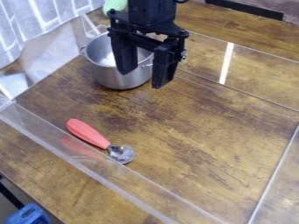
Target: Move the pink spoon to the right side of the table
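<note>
While my gripper point(143, 77) hangs open above the far end of the table point(222, 131), its two dark fingers point(167, 68) point downward with a clear gap between them and nothing held. Directly behind and partly beneath those fingers sits a round metal pot point(111, 70), its rim and inner wall showing to one side of my hand; whether a finger touches the pot's edge I cannot tell from this angle. The pink spoon point(98, 140) lies well apart from my hand, toward the near edge of the tabletop and off to the side where the pot stands. It rests flat on the wood, its salmon-colored handle angled away toward the table's edge and its shiny round bowl pointing inward toward the middle of the surface. Between my fingers and the spoon stretches bare, scuffed brown wood with lighter worn patches. A clear acrylic wall point(70, 162) runs along the near edge just beside the spoon, and another clear panel crosses the surface on the far side of my hand, catching a streak of light. Behind the pot, beyond the table's edge, a pale patterned cloth point(35, 35) is draped. A patch of green shows at the top of my arm.
</note>
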`<state>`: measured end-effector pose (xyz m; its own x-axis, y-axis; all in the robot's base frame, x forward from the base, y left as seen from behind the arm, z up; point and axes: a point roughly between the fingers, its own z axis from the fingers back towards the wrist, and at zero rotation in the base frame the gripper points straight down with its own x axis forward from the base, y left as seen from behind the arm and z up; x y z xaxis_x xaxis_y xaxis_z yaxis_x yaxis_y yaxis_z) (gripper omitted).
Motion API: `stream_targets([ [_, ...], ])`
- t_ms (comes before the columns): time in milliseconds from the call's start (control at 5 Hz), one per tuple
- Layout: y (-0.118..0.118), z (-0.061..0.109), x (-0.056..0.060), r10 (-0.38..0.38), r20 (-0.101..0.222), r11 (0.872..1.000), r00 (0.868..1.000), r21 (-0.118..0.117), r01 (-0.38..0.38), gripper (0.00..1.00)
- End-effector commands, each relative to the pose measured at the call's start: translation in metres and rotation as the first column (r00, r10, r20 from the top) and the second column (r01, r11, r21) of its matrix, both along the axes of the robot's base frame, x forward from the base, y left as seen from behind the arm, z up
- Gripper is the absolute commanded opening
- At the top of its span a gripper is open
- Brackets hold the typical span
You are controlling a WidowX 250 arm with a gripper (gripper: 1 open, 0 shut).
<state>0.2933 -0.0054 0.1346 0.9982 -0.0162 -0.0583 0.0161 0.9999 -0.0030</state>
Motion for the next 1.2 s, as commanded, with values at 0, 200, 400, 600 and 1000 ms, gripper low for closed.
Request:
stream_targets([
  [0,0.002,-0.01,0.002,-0.003,-0.039,1.0,0.999,-0.005,0.003,1.0],
  [200,0.021,-0.026,-0.007,0.032,-0.044,0.999,0.999,-0.005,-0.032,1.0],
  [400,0.04,-0.037,-0.016,0.018,-0.034,1.0,0.999,-0.004,-0.018,1.0],
  [600,0.064,-0.04,-0.019,0.01,-0.02,1.0,1.0,0.007,-0.01,1.0],
  [1000,0.073,-0.053,-0.021,-0.042,-0.047,0.999,0.998,0.007,0.042,1.0],
])
